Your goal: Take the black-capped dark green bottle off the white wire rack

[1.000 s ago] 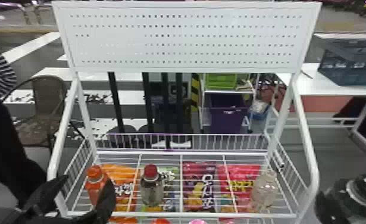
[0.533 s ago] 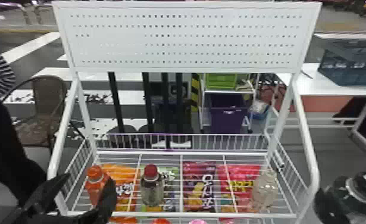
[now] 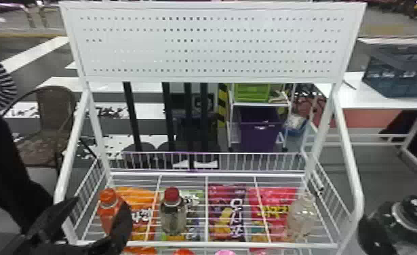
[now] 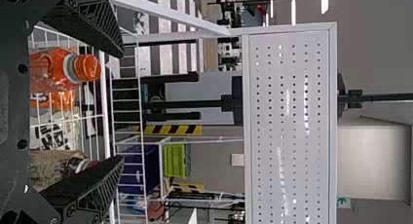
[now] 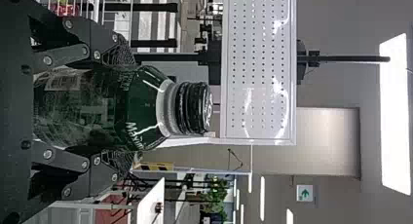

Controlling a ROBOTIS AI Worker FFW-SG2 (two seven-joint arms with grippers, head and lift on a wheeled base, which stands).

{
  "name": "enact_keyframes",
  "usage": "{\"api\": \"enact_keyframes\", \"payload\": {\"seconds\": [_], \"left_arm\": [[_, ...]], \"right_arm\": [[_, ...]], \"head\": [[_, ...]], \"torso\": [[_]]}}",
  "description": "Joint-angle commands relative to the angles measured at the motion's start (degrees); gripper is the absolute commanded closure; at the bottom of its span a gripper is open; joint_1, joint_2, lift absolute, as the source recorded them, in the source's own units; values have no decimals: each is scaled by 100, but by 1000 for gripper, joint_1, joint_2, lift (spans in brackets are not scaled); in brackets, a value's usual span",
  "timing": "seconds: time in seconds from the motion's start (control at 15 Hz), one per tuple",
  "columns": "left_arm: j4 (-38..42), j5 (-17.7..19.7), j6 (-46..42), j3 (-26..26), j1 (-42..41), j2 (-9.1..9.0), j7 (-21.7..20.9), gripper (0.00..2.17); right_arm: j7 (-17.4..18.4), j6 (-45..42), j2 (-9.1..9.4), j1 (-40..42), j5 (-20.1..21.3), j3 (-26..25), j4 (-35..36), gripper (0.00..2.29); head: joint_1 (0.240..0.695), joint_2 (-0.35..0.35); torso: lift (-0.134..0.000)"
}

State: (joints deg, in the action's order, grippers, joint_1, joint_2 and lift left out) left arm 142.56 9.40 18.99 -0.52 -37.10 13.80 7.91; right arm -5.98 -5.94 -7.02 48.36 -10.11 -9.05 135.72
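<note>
Right gripper [image 5: 125, 107]: pinching the dark green bottle [image 5: 146, 104], one finger on each side of its body, black cap clear of the fingers, bottle about upright. We place it outside the white wire rack [image 3: 205, 244], beyond the right side rail [image 3: 353, 190]. So, we judge: grasp done, lift-off done, task basically complete. Left to do, at most: hold it steady, or carry it a bit farther out; no set-down is asked for.

Left gripper [image 4: 121, 106]: spread, empty, over the rack's left end, by the orange-capped bottle [image 4: 51, 70]. Whether they touch, we can't tell.

Also on the rack: red-capped bottle [image 3: 173, 215] left of centre, clear bottle [image 3: 300, 217] near the right end. Colourful snack bags [image 3: 226, 217] show through the wires. Behind at right, a dark crate [image 3: 400, 73] on a white tabletop [image 3: 350, 98].

In the way: nothing outward that we can see; swinging back inward could knock the side rail, then the clear bottle.
</note>
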Motion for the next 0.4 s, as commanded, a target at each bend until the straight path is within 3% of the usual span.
{"api": "enact_keyframes", "payload": {"seconds": [0.0, 0.33], "left_arm": [[0, -8, 13, 0, 1, 0, 0, 144], [-26, -17, 13, 8, 10, 0, 0, 144]], "right_arm": [[0, 81, -1, -37, 9, 0, -2, 1312], [0, 81, 8, -72, 26, 9, -2, 1312]], "head": [[499, 0], [499, 0]], "torso": [[0], [0]]}}
